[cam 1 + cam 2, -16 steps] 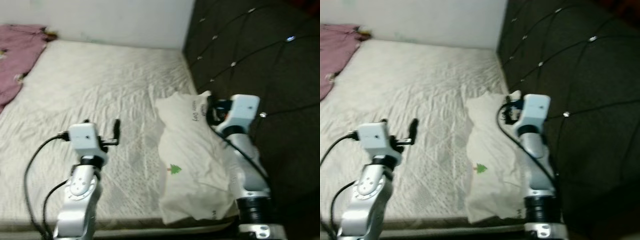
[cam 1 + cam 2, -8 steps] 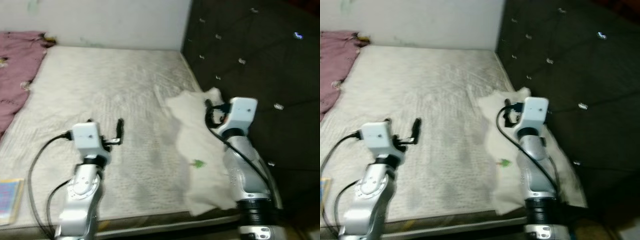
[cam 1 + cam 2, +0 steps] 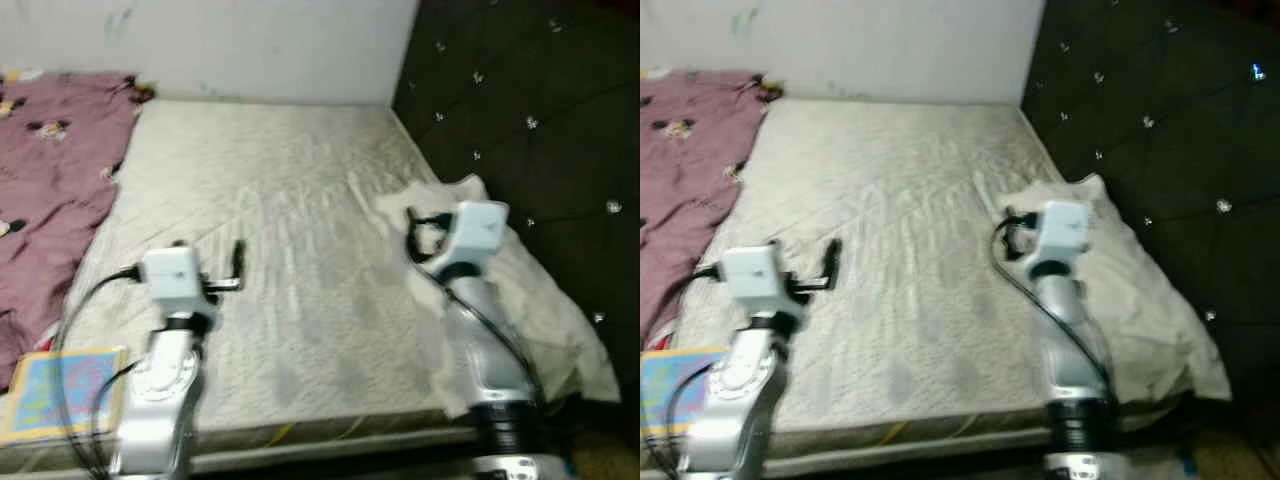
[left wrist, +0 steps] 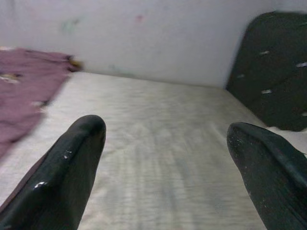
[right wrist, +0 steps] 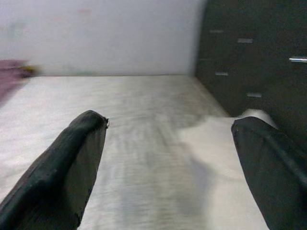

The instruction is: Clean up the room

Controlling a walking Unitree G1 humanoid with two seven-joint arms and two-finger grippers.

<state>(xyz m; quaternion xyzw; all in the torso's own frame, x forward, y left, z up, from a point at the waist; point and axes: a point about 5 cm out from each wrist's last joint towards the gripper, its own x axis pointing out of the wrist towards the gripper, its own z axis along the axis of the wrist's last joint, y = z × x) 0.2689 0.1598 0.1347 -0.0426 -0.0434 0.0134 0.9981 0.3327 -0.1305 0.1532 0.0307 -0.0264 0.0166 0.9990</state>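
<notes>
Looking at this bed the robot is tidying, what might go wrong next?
A few things, judging by the scene. The cream pillowcase lies at the mattress corner by the dark headboard and looks to droop over the edge, so a nudge from the right hand might slide it off. The colourful book sits near the mattress's front edge beside the left arm, which might knock it down. Both hands are open and empty; the left hand hovers over bare mattress.

maroon blanket (image 3: 50,180), cream pillow (image 3: 535,300), black headboard (image 3: 540,110)
</notes>
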